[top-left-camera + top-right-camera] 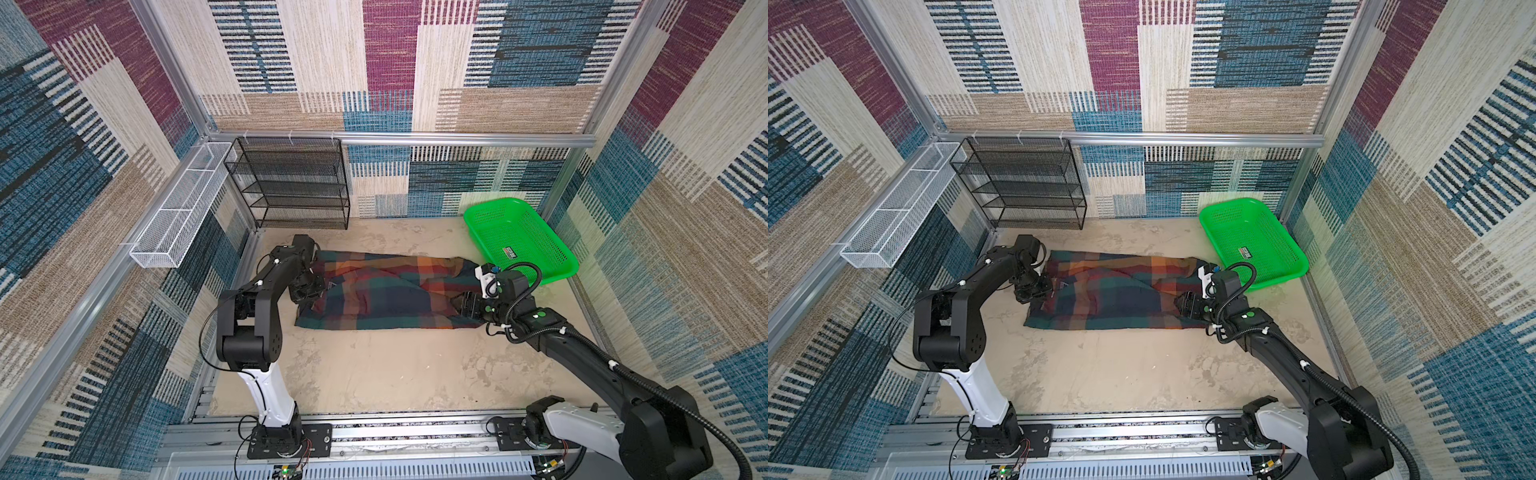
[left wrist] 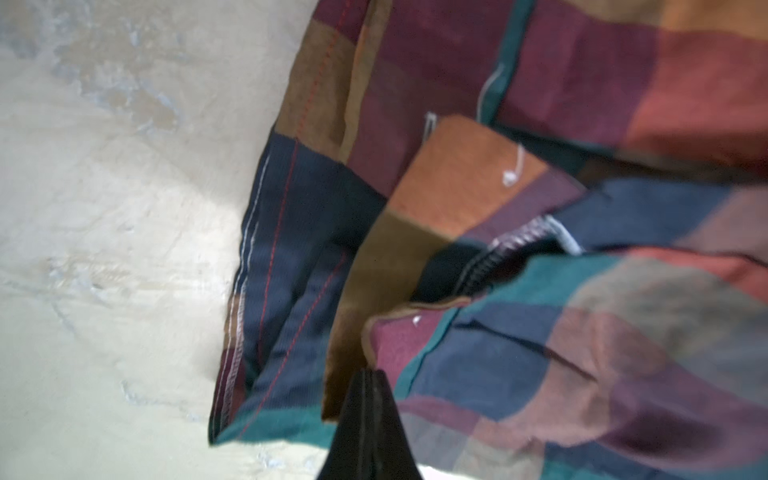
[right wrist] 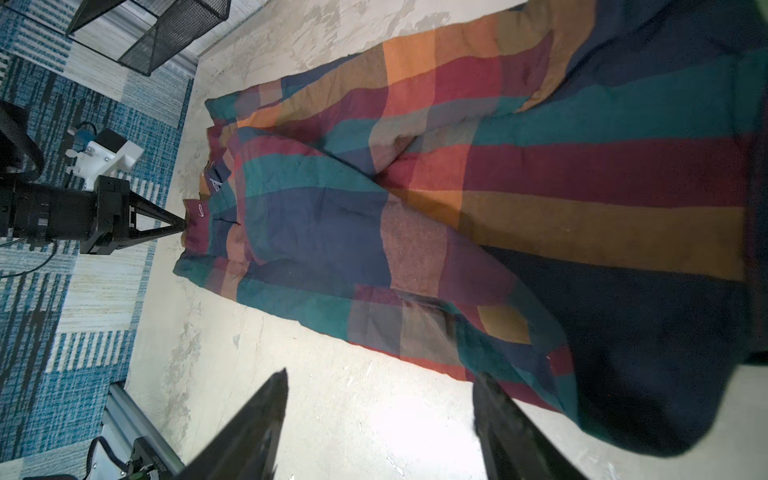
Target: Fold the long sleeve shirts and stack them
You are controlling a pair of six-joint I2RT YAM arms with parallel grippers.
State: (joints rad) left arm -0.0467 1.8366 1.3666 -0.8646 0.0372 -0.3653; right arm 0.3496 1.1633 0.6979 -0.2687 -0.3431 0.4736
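shirt [image 1: 386, 291] between tight left fingers [image 2: 361, 424]; right fingers [image 3: 257, 424] wide apart

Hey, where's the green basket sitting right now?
In both top views the green basket sits in the far right corner of the table, just behind the right end effector and the right end of the plaid shirt.

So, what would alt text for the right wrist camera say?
A plaid shirt lies lengthwise on a pale table. The open right claw frames the foreground; at the far end the left claw pinches the shirt's edge.
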